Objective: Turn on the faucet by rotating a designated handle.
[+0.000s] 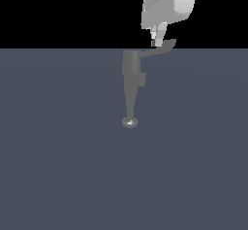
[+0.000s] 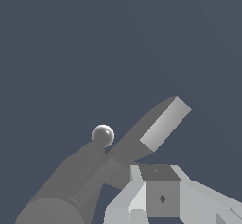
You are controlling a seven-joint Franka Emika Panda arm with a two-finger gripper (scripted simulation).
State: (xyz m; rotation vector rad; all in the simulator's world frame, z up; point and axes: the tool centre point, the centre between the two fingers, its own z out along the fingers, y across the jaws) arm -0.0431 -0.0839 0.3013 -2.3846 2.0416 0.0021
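1. The small matte grey faucet point(image 1: 131, 76) with its cylindrical body stands at the far edge of the flat slate-blue desk point(image 1: 58, 166), about midway along it. It tapers toward the near edge and ends in a shiny rounded tip point(image 1: 130, 122).
2. A small side block point(image 1: 142, 78) sits on the body, facing the exterior view's right.
3. The thin curved grey handle with a flattened paddle end point(image 1: 163, 48) sticks out sideways from the top of the body, toward the exterior view's right, and reaches the desk's far edge line.
4. The pale grey robot hand point(image 1: 155, 42) comes down from above, and its fingertips meet the handle partway along the lever. Probably this spot is chosen because a sideways push away from the pivot turns the lever more easily.
5. In the wrist view the hand point(image 2: 156, 199) sits just beside the lever, with the paddle point(image 2: 165, 124) ahead of it. The fingers look close together with nothing between them, but I cannot tell how far apart they are.
6. Judging from this, the handle is not grasped. Contact looks like a nudge against its side, so the turn seems barely begun.
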